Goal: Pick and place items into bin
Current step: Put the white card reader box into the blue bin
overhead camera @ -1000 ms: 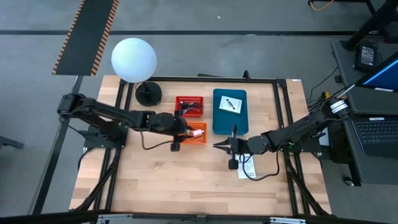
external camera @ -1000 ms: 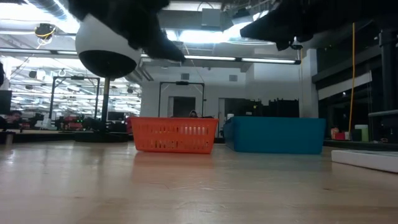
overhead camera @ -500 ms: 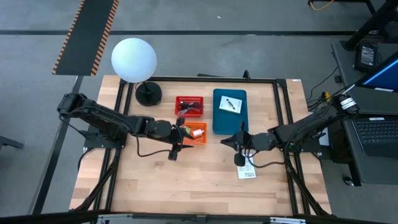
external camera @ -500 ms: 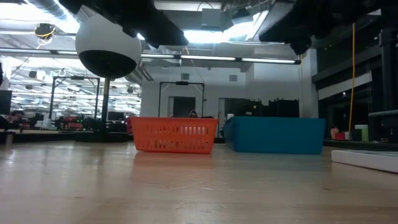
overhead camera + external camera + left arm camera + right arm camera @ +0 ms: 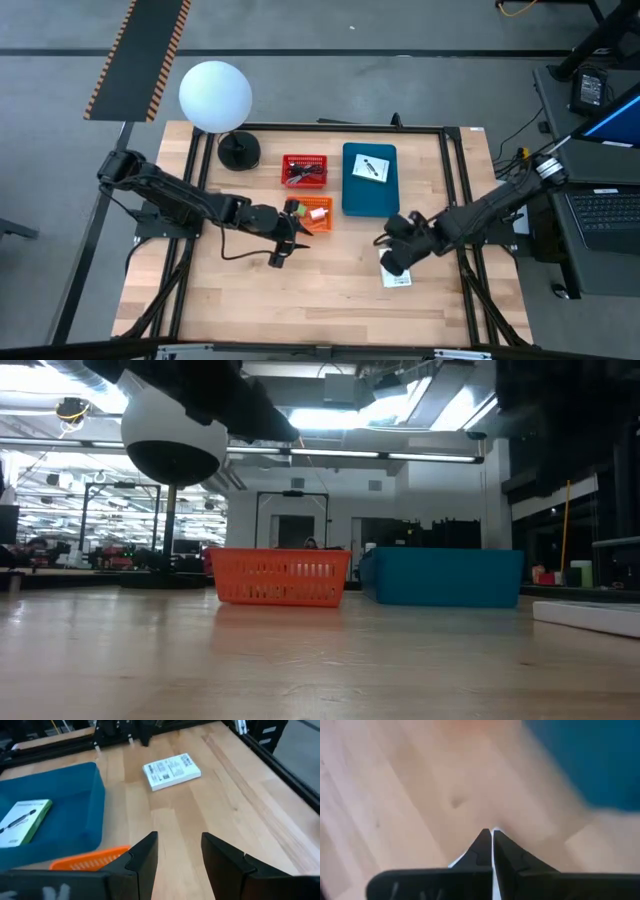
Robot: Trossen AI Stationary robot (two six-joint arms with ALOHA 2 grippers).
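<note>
The left gripper [image 5: 179, 851] is seen with its fingers [image 5: 145, 852] parted and empty; beyond them a white printed packet [image 5: 171, 771] lies flat on the worktop [image 5: 240, 810], beside the blue bin [image 5: 75, 810] holding a second packet [image 5: 22, 821]. In the right wrist view alone, the right gripper [image 5: 492, 842] shows its fingers closed together, holding nothing.

Beyond the wooden table [image 5: 300, 290], grey concrete floor [image 5: 400, 25] on all sides. A black-and-orange striped panel [image 5: 135, 55] at one corner, a laptop [image 5: 605, 215] on a side desk. Across the room, ceiling strip lights [image 5: 400, 455], a dark-framed doorway [image 5: 292, 520], distant workbenches [image 5: 60, 555].
</note>
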